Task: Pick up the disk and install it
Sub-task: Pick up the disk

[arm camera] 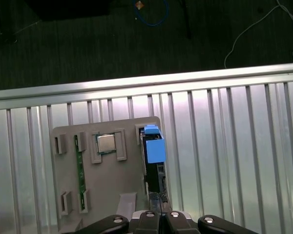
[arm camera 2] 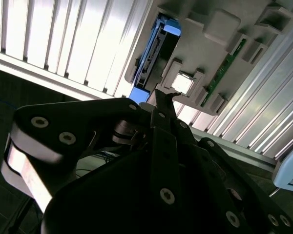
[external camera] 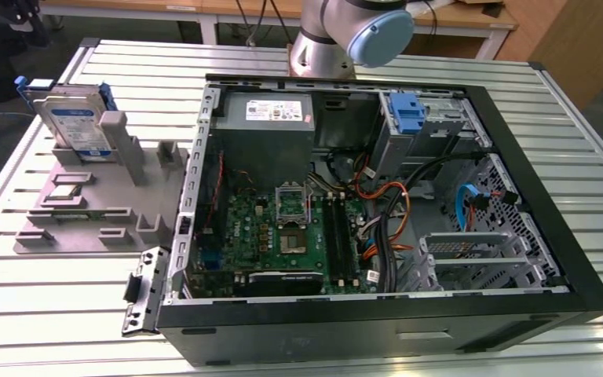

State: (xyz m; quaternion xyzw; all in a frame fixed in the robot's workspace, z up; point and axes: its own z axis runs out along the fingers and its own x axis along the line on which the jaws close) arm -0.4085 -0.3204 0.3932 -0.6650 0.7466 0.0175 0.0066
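Note:
The disk (external camera: 75,122) stands upright on its edge in a slot at the far end of a grey holder block (external camera: 103,206), at the exterior view's left. It is silver with a white-and-blue label and a blue frame. Both wrist views look down on it from well above: the disk (arm camera: 153,152) shows edge-on with its blue frame uppermost, and the disk (arm camera 2: 155,52) again as a narrow blue-edged slab. My gripper (arm camera: 158,215) hangs high over the holder, apart from the disk. Its black fingertips (arm camera 2: 162,97) meet, with nothing between them.
An open computer case (external camera: 584,236) lies on the slatted metal table (external camera: 29,298), with a grey power-supply box (external camera: 264,115), a blue latch piece (external camera: 411,115) and a metal drive cage (external camera: 480,258) inside. The holder also carries a processor chip (arm camera: 106,144) and a green memory stick (arm camera: 79,161).

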